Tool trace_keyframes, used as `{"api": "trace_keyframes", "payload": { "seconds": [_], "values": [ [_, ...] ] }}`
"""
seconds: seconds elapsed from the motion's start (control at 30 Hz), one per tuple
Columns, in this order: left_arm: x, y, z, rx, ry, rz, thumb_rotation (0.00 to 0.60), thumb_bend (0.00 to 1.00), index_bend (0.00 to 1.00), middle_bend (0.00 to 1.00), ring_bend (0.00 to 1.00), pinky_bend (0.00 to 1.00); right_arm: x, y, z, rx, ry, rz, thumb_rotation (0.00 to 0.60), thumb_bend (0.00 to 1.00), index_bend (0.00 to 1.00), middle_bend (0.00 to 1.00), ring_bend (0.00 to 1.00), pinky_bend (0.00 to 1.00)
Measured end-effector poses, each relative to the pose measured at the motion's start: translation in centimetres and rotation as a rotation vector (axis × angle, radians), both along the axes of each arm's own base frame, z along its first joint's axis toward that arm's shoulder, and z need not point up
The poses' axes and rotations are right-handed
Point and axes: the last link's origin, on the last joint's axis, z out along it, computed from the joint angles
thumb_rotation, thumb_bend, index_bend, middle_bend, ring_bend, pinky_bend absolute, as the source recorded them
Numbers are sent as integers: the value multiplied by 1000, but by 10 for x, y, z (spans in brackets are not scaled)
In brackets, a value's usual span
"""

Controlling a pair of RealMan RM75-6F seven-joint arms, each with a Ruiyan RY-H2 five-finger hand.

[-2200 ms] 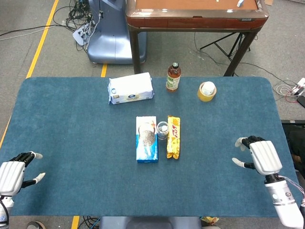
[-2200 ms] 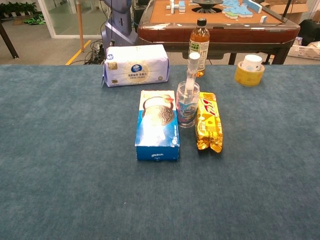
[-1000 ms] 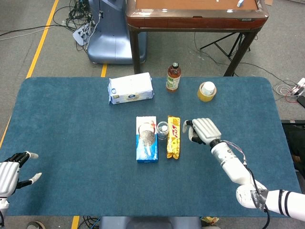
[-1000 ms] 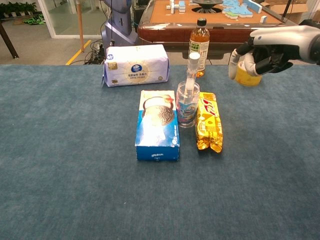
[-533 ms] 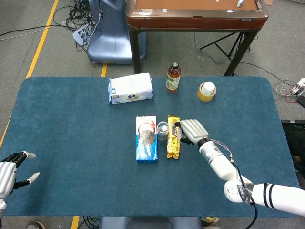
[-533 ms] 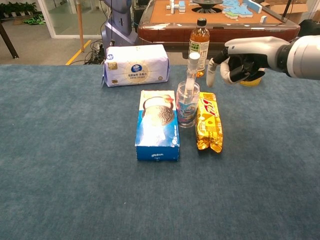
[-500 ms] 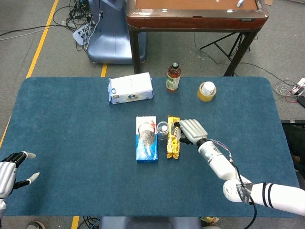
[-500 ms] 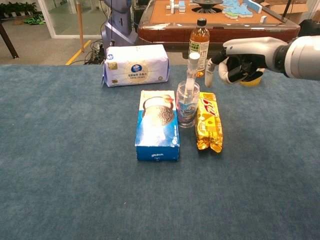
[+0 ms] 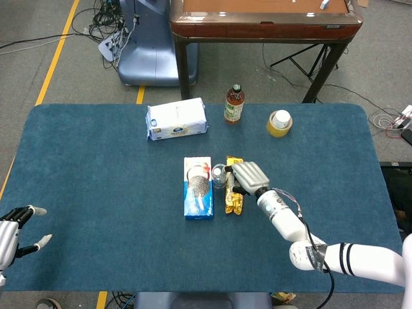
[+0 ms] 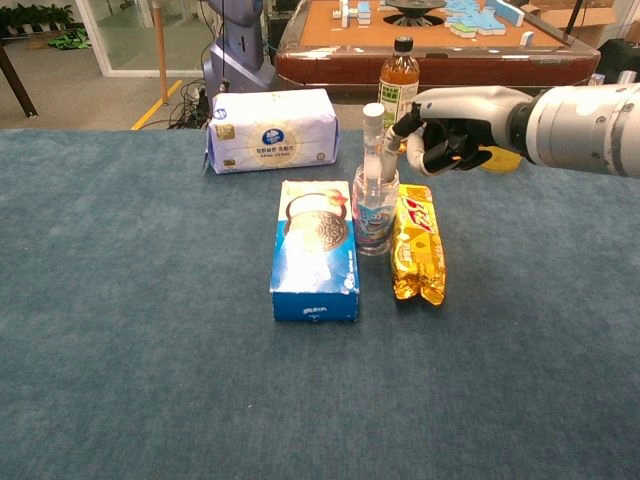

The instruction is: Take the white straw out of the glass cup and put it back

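A glass cup (image 10: 375, 215) stands mid-table between a blue cookie box (image 10: 315, 250) and a yellow snack pack (image 10: 417, 245). The white straw (image 10: 374, 135) rises from it, nearly upright. My right hand (image 10: 455, 125) hovers just right of the cup, its fingertips (image 10: 390, 155) against the straw above the rim. Whether they pinch it I cannot tell. In the head view the right hand (image 9: 248, 176) covers the top of the snack pack beside the cup (image 9: 219, 175). My left hand (image 9: 9, 235) lies at the table's near left edge, fingers spread, holding nothing.
A white tissue pack (image 9: 176, 119), a tea bottle (image 9: 234, 103) and a yellow tape roll (image 9: 279, 123) stand along the far side of the blue table (image 9: 96, 180). A brown table (image 9: 264, 22) and cables lie beyond it.
My right hand has travelled left from the table's right side to the cup and now touches the straw. The straw's top has shifted left and stands more upright. The left hand rose slightly.
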Motion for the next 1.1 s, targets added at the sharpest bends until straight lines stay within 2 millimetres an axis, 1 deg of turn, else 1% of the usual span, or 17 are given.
{"api": "trace_keyframes", "payload": {
  "seconds": [0.47, 0.67, 0.93, 1.1],
  "values": [
    [-1, -1, 2, 1, -9, 1, 600, 159, 395, 410, 354, 522, 6, -8, -5, -15, -17, -10, 600, 999, 505, 1000, 1000, 972],
    [-2, -1, 3, 2, -17, 3, 600, 159, 395, 410, 354, 522, 7, -13, -8, -24, -23, -18, 600, 998, 487, 1000, 1000, 973],
    [-2, -1, 5, 4, -20, 5, 600, 159, 395, 410, 354, 522, 7, -20, -10, -43, -31, -35, 600, 998, 473, 1000, 1000, 972],
    [-3, 0, 5, 4, -21, 8, 600, 159, 395, 410, 353, 522, 4, -22, -8, -56, -35, -43, 600, 999, 472, 1000, 1000, 972]
  ]
}}
